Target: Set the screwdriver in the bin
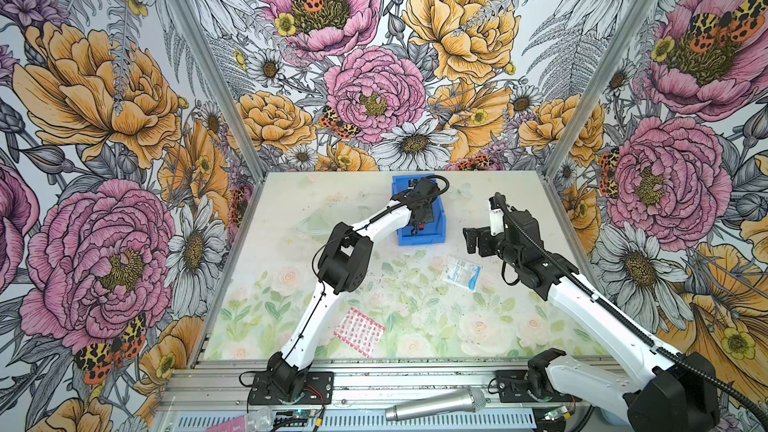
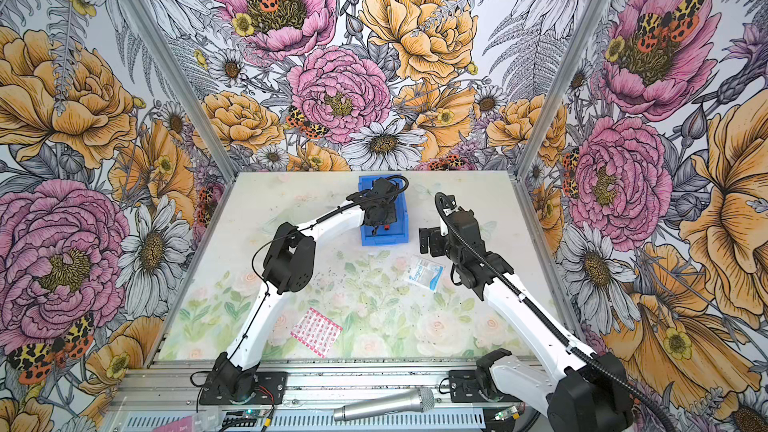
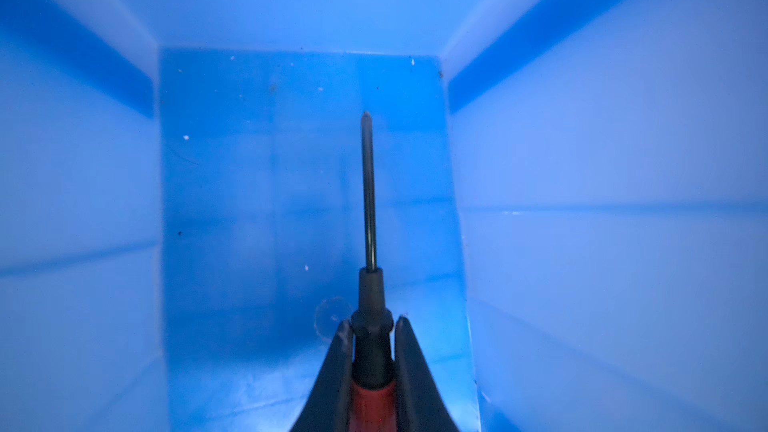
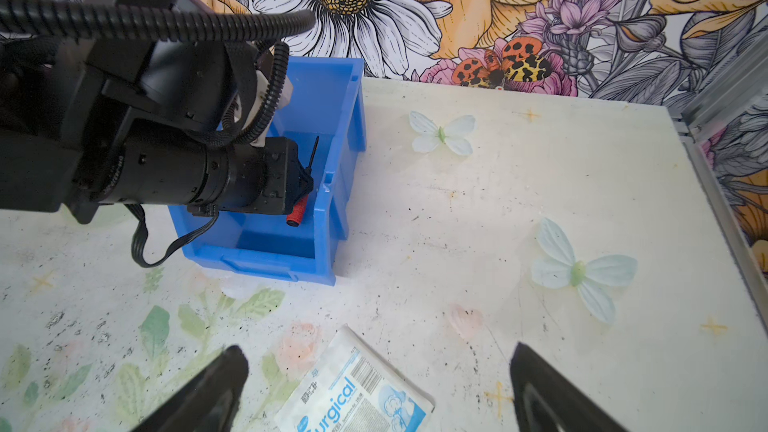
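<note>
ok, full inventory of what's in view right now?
screwdriver: 1, black shaft and red handle, inside the bin, held off the handle end
bin: 1, bright blue, far middle of the table
surgical packet: 1, white and blue, flat on the table, nearer than the bin and to its right
pink sheet: 1, pink-and-white pattern, near the table's front edge
microphone: 1, silver, lying on the front rail, off the table
clear plastic piece: 1, transparent, left of the bin; what it is cannot be told
table: 1, pale floral print
left gripper: 1, black, shut on the screwdriver, down in the bin
right gripper: 1, black, open and empty, right of the bin
</note>
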Robot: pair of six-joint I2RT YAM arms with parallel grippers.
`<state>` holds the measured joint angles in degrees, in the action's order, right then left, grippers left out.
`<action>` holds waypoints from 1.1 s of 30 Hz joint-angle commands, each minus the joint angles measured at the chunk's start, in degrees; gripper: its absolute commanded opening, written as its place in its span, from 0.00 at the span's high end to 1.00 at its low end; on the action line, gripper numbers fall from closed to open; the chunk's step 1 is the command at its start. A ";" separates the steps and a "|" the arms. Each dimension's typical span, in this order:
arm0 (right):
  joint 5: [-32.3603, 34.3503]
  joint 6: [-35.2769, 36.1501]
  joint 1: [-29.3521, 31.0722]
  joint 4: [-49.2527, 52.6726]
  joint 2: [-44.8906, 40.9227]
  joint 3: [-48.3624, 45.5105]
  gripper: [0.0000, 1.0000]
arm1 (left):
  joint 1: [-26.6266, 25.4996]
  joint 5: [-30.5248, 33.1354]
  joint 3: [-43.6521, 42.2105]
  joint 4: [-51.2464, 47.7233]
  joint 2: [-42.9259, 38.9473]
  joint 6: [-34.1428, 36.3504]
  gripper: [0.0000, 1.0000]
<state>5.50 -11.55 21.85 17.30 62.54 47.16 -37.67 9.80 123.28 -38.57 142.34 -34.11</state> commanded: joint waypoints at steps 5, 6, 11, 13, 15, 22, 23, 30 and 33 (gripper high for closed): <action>1.88 -0.93 0.32 -0.73 -1.81 0.13 0.01 | -0.54 1.49 1.17 1.13 -0.69 1.02 0.69; 1.96 -0.88 0.35 -0.70 -1.89 0.12 0.00 | -0.49 1.66 1.11 1.13 -1.04 1.13 0.66; 2.26 -0.92 0.26 -0.81 -2.75 -0.16 0.00 | -0.64 1.78 0.14 1.21 -3.91 1.82 0.55; 2.32 -0.99 0.23 -0.78 -3.44 -0.44 0.00 | -0.91 4.05 -0.22 1.13 -5.55 2.49 0.54; 2.91 -1.48 0.30 -0.84 -4.21 -0.81 0.01 | -1.39 4.80 -0.95 1.13 -7.78 3.29 0.47; 4.90 -5.06 -0.33 -0.82 -6.73 -2.43 0.00 | -4.14 8.72 -6.91 1.13 -18.54 7.02 0.02; 4.90 -5.20 -0.42 -0.80 -6.55 -2.56 0.01 | -4.50 9.36 -8.41 1.13 -20.37 7.52 0.01; 6.00 -6.26 -1.79 -0.86 -4.70 -2.20 0.01 | -4.40 11.63 -21.81 2.42 -34.63 10.71 0.01; 7.57 -7.39 -2.16 -0.85 -4.13 -2.31 0.01 | -2.33 11.81 -30.75 4.76 -42.88 11.15 0.01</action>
<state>10.66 -17.15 20.16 17.28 57.91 44.93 -42.17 19.16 98.06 -35.40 104.71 -25.04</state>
